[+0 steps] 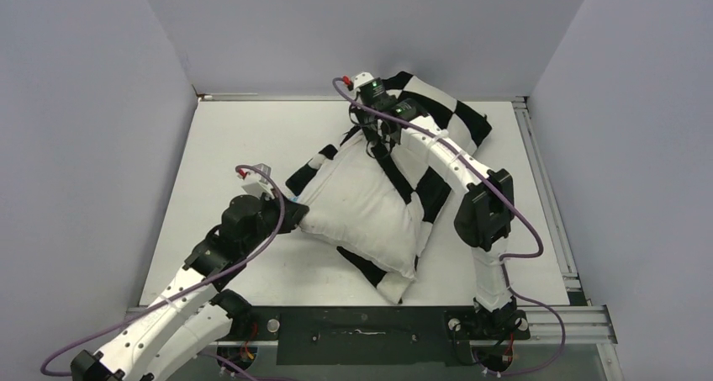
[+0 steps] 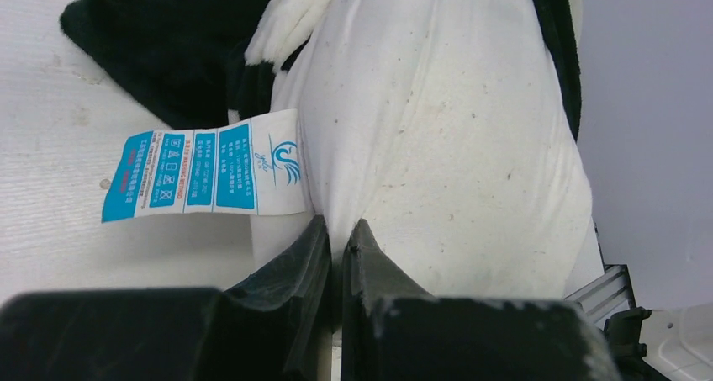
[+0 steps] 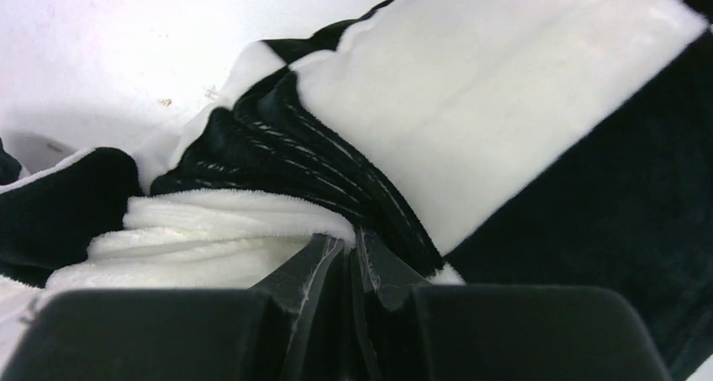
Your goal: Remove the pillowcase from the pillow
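Partly, pillow [image 1: 361, 204] sticks out of pillowcase [image 1: 467, 120].

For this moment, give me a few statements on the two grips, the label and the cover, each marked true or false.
1. The left gripper is shut on the white pillow. True.
2. The right gripper hangs open, clear of any fabric. False: it is shut on the checkered pillowcase.
3. A blue-and-white label sticks out of the pillow beside the left gripper. True.
4. The pillowcase lies fully off, apart from the pillow. False: it bunches against the pillow's far end and runs along its side.
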`<state>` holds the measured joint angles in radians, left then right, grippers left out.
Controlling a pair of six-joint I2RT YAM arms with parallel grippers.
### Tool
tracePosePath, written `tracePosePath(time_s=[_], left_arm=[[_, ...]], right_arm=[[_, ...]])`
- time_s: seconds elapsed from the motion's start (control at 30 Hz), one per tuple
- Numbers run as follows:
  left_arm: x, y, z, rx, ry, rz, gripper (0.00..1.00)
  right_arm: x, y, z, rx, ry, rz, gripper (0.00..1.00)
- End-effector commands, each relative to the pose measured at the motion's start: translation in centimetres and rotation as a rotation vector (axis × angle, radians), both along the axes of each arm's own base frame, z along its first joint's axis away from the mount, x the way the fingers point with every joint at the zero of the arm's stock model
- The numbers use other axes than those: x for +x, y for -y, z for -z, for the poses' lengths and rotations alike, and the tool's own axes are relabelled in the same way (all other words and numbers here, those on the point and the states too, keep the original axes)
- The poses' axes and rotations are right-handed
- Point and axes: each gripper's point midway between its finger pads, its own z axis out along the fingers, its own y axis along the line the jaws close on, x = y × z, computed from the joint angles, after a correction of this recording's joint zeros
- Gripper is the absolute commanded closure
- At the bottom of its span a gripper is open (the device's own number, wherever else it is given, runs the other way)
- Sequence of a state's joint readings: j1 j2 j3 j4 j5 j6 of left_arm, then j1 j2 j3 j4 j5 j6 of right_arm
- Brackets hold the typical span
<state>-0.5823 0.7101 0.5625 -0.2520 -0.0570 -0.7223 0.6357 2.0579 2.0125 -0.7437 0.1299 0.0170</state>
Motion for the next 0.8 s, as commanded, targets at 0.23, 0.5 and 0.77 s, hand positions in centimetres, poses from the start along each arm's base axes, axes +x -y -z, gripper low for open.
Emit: tracePosePath(time_s=[0.23,0.5,0.77], left_arm=[[-1.6,-7.3,1.6,0.206,-0.078,-0.234,1.0],[3.6,-8.2,-1.8,0.212,-0.007,-0.387,0.83],[4.8,-6.0,-6.6,0.237,0.086,-0.273,0.31]], right_arm=[[5.9,4.1,-1.0,0.143,0.079,0.174,0.95],[2.1,-3.6,-1.6,0.326,0.041,0.03,0.71],[-2.0,-0.6,-5.9,0.406,0.097,0.012,0.38]])
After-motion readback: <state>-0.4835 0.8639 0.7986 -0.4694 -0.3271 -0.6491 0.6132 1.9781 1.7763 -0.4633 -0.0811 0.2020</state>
